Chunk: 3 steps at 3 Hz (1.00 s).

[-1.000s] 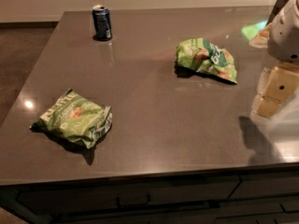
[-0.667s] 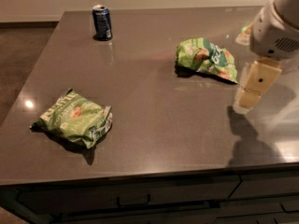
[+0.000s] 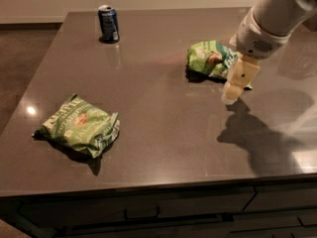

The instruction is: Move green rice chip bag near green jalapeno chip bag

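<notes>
On my feed the biggest thing is the dark grey table (image 3: pixel 158 128), which fills most of the view, with shut drawers (image 3: pixel 143 212) along its near edge. The white arm (image 3: pixel 272 19) comes in from the far right corner and throws a shadow (image 3: pixel 257 138) onto the tabletop to the right. The green jalapeno chip bag (image 3: pixel 79 125) lies flat at the near left, closed, with nothing of its contents showing. The green rice chip bag (image 3: pixel 210 58) sits crumpled at the far right of the table, well apart from the other bag and also closed. The gripper (image 3: pixel 233 90) hangs tilted just at that bag's near right edge, its tan tip pointing down toward the table – whether it touches the bag I cannot tell, but the jaws stand wide open. Smallest is a blue can (image 3: pixel 108 24), upright at the far left, away from both bags – I cannot see into it.
</notes>
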Motion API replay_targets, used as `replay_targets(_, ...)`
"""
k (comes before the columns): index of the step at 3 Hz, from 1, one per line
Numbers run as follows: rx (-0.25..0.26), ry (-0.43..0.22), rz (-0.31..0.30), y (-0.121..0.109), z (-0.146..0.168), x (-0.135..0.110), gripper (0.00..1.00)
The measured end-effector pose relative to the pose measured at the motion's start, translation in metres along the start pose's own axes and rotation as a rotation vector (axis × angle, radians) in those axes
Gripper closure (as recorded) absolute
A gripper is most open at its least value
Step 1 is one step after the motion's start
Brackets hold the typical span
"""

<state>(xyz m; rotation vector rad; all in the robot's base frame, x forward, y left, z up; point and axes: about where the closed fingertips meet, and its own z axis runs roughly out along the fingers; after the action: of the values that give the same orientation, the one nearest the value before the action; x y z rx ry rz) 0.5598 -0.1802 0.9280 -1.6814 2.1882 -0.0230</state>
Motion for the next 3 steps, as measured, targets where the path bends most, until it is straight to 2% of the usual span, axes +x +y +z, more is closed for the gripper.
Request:
replay_targets(2,-0.03,-0.042,0.016,-0.074,0.062,-0.014,0.0)
replay_targets(3,-0.029,-0.056,0.036,-0.094,0.074,-0.019,0.0)
